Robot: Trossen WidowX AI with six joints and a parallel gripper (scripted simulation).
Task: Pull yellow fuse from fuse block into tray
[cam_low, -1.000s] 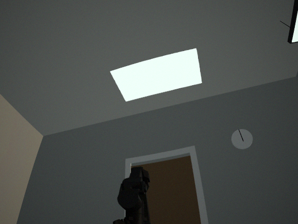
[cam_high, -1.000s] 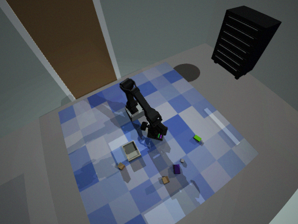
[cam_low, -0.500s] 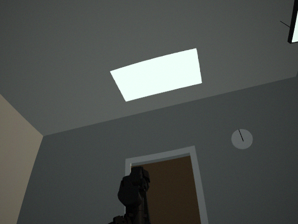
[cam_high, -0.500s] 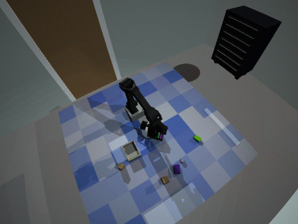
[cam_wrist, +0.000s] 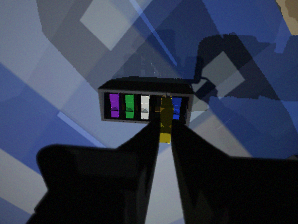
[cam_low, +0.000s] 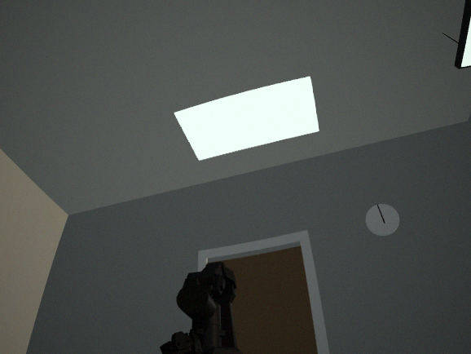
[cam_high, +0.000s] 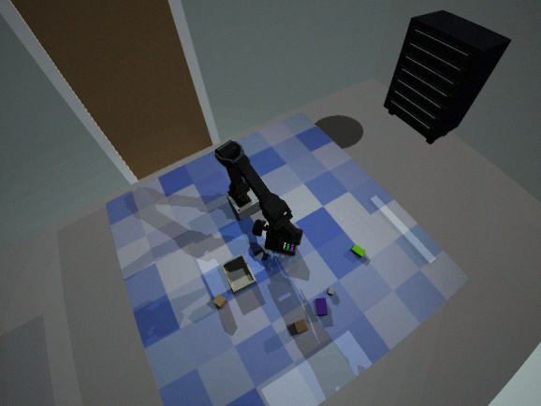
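Reaching forward and down from its base on the blue checkered mat [cam_high: 197, 346], the arm [cam_high: 255, 187] bends at the elbow so that the gripper [cam_wrist: 165, 131] points at the floor beside the tray [cam_high: 239, 273]. In the wrist view the two dark fingers run up the picture and meet on the yellow fuse [cam_wrist: 165, 125], clenched on it from either side. The fuse stands upright between the fingertips, its lower end showing just below them, and it lies in front of the fuse block [cam_wrist: 146, 104], over the dark slot between the white fuse [cam_wrist: 145, 107] and the blue fuse [cam_wrist: 176, 107]. Whether its foot is clear of the slot cannot be told. The purple fuse [cam_wrist: 114, 106] and green fuse [cam_wrist: 129, 106] sit in the block to the left, apart from the fingers. From above, the tray lies near the gripper, to its left and a little toward the camera.
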